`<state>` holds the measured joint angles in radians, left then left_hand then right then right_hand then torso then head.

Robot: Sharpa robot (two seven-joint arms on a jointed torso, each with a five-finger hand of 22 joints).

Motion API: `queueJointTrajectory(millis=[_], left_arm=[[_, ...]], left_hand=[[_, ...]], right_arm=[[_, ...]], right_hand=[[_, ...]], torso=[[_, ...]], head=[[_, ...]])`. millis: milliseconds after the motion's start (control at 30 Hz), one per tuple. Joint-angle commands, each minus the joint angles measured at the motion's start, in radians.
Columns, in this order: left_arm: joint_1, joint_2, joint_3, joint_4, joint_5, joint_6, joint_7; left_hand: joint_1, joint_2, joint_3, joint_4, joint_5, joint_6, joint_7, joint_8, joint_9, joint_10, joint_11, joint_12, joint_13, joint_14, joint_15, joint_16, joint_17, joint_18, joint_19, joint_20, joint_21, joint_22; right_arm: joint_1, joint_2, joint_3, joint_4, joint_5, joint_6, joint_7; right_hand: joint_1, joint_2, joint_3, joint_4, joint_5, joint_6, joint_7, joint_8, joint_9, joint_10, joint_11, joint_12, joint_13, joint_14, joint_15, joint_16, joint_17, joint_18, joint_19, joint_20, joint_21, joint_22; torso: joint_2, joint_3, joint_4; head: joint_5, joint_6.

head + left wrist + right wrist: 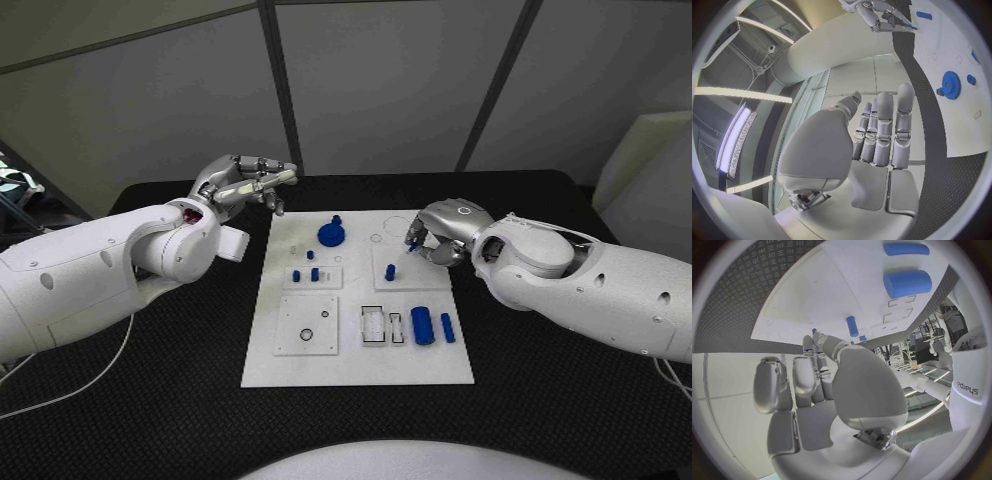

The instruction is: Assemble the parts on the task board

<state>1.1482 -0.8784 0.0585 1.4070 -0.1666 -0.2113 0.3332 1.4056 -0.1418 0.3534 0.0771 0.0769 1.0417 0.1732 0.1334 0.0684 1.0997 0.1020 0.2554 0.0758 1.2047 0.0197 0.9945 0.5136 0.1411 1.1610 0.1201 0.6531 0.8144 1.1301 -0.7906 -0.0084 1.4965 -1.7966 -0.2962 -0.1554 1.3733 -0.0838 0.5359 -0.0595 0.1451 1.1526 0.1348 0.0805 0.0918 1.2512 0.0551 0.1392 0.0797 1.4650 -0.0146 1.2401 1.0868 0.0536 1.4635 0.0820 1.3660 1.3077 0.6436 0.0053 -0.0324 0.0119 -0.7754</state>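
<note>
- The white task board (361, 360) lies in the middle of the black table (144, 410), its long side running away from the robot.
- On the board's far part stands a blue gear (333, 234) with a smaller blue part beside it; in the left wrist view the same gear (949, 83) shows near the board's edge.
- Just nearer than the gear, several small blue pegs (306, 270) stand upright in the board's left-centre area, and one blue peg (391, 270) sits on a raised square toward the right.
- In the nearer right part, a thick blue cylinder (423, 325) lies beside a thinner blue pin (449, 327), both lengthwise and side by side; just left of them are rectangular recesses.
- The right hand (433, 232) hovers over the board's far right corner, pinching a small blue part (413, 245) at its fingertips, pointed down toward the board.
- The left hand (245, 185) is raised above the table beyond the board's far left corner, clear of the board; its fingers (882, 127) lie straight and close together with nothing in them.
</note>
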Motion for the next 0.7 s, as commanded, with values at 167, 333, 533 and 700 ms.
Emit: queueJointTrajectory(millis=[167,333,533,700], left_arm=[[0.001,0.005,0.000,-0.007,0.006,0.011,0.012],[0.001,0.009,0.000,-0.011,0.006,0.014,0.009],[0.001,0.016,-0.001,-0.014,0.006,0.017,0.007],[0.001,0.027,-0.001,-0.016,0.006,0.019,0.006]], left_hand=[[0.006,0.006,0.006,-0.003,-0.002,0.000,0.001,0.004,0.000,0.004,0.000,0.006,-0.001,-0.007,0.000,-0.007,-0.002,0.043,-0.004,0.000,-0.007,-0.002],[0.006,0.005,0.006,-0.003,-0.002,-0.001,0.001,0.003,0.000,0.003,0.000,0.006,-0.001,-0.007,0.001,-0.007,-0.002,0.043,-0.004,0.000,-0.008,-0.003],[0.006,0.005,0.006,-0.003,-0.002,-0.001,0.001,0.003,0.000,0.003,0.000,0.006,-0.001,-0.007,0.001,-0.007,-0.002,0.043,-0.004,0.000,-0.008,-0.003],[0.006,0.005,0.006,-0.004,-0.002,-0.002,0.002,0.003,-0.001,0.002,0.000,0.006,-0.001,-0.008,0.001,-0.008,-0.003,0.043,-0.004,0.000,-0.008,-0.004]], right_arm=[[0.002,-0.026,0.005,0.088,0.030,-0.094,0.001],[0.002,-0.025,0.006,0.154,0.051,-0.095,0.002],[0.002,0.016,0.007,0.187,0.074,-0.057,0.010],[0.001,0.079,0.004,0.179,0.086,-0.005,0.025]], right_hand=[[-0.010,-0.001,-0.005,0.002,-0.006,0.006,0.001,0.001,0.000,0.002,0.006,-0.006,-0.001,0.041,-0.008,0.007,0.004,-0.008,0.029,-0.003,0.008,0.126],[-0.010,-0.001,-0.005,0.002,-0.006,0.006,0.001,0.000,0.000,0.001,0.006,-0.006,-0.001,0.041,-0.008,0.008,0.004,-0.009,0.030,-0.003,0.010,0.127],[-0.009,0.000,-0.004,0.001,-0.004,0.005,0.001,-0.001,0.000,0.001,0.006,-0.008,-0.001,0.041,-0.008,0.007,0.002,-0.008,0.029,-0.004,0.010,0.127],[-0.007,0.001,-0.003,-0.001,-0.002,0.004,0.001,-0.002,0.000,0.000,0.006,-0.009,-0.002,0.041,-0.008,0.007,0.000,-0.008,0.029,-0.004,0.009,0.127]], torso=[[0.000,0.0000,-0.0004],[0.002,-0.0012,0.0018],[0.002,-0.0020,0.0030],[0.002,-0.0026,0.0037]], head=[[0.002,-0.002],[0.009,-0.004],[0.028,-0.010],[0.041,-0.015]])
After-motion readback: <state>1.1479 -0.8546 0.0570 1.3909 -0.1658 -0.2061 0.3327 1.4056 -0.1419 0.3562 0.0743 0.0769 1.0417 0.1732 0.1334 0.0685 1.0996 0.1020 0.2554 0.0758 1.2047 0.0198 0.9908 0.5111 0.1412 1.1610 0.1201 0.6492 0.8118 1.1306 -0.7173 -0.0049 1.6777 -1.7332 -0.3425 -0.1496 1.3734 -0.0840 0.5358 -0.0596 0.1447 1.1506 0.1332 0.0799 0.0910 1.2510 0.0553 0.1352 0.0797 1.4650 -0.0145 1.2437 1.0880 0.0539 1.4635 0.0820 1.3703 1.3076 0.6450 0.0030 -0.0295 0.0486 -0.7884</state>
